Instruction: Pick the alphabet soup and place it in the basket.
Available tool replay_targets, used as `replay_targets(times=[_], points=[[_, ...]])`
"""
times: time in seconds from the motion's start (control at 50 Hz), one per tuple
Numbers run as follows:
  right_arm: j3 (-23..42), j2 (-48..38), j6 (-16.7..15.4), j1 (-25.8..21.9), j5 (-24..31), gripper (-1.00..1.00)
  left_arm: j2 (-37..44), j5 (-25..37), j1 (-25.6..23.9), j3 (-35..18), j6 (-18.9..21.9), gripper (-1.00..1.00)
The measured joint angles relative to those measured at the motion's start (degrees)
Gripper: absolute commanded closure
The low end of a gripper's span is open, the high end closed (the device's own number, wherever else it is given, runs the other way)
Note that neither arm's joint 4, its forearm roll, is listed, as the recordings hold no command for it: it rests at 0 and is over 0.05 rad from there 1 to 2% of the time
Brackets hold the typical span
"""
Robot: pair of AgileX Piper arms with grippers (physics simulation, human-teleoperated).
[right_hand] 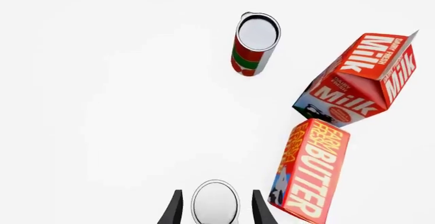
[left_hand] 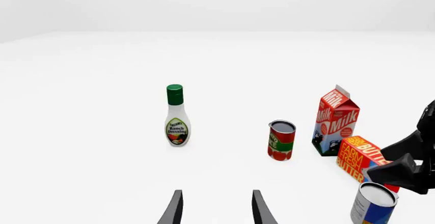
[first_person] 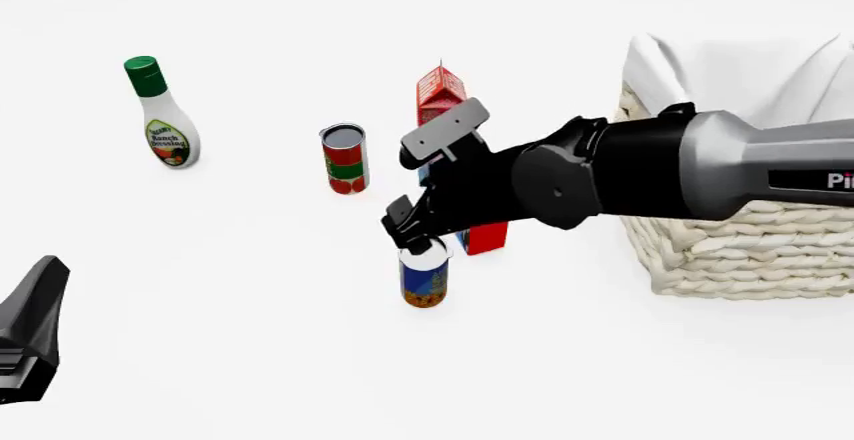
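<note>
The alphabet soup stands upright on the white table; it is a small can with a blue and orange label and a pale top. My right gripper hangs directly over it, open. In the right wrist view its two fingers flank the can's top rim. The same can shows in the left wrist view under the right gripper's dark fingers. The basket, woven wicker with a white cloth lining, sits at the right behind the right arm. My left gripper is open and holds nothing, low at the near left.
A red-and-green can stands just left of a milk carton. A red butter box lies right beside the soup can, behind the right gripper. A ranch dressing bottle stands at the far left.
</note>
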State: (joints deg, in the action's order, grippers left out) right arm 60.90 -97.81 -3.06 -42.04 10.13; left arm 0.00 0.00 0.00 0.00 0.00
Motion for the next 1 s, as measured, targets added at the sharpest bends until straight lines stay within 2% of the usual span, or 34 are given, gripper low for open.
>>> replay_targets(times=[0.54, 1.0], points=[[-0.16, -3.62, -2.46, 1.54, -1.79, -1.00, 0.00, 0.00, 0.00, 0.00, 0.00, -1.00], [-1.52, -2.73, -1.63, 0.42, -1.77, -1.00, 0.00, 0.00, 0.00, 0.00, 0.00, -1.00]])
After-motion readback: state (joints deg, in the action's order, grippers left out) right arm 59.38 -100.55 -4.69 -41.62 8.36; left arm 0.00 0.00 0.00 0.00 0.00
